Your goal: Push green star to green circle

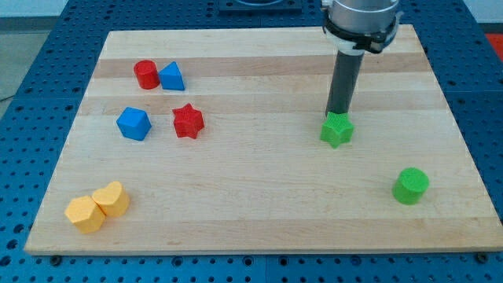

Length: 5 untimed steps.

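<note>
Tip (339,114), a bare rod with nothing to clamp, touching top-edge side of green star (336,130), right of board centre; green circle (410,186) beyond, toward bottom-right corner.

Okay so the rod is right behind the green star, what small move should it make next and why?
Probably a short push toward the view's bottom right. My tip sits at the upper edge of the green star, and the green circle lies down and to the right, apart from it, with bare board between them.
</note>
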Tool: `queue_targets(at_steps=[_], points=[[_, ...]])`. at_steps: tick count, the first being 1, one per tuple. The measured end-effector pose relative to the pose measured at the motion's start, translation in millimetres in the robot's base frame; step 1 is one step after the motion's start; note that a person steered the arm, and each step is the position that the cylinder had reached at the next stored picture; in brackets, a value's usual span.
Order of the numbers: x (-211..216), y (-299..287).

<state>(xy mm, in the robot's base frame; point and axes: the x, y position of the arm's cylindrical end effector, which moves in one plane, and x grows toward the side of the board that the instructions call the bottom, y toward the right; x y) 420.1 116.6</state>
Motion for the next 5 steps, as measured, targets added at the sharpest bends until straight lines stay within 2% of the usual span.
queue_targets(at_steps=[1,2,3,4,5], points=[[-25.0,-0.3],[-40.6,-28.2],[-5.5,-28.6],[47.0,25.7],[69.8,64.2]])
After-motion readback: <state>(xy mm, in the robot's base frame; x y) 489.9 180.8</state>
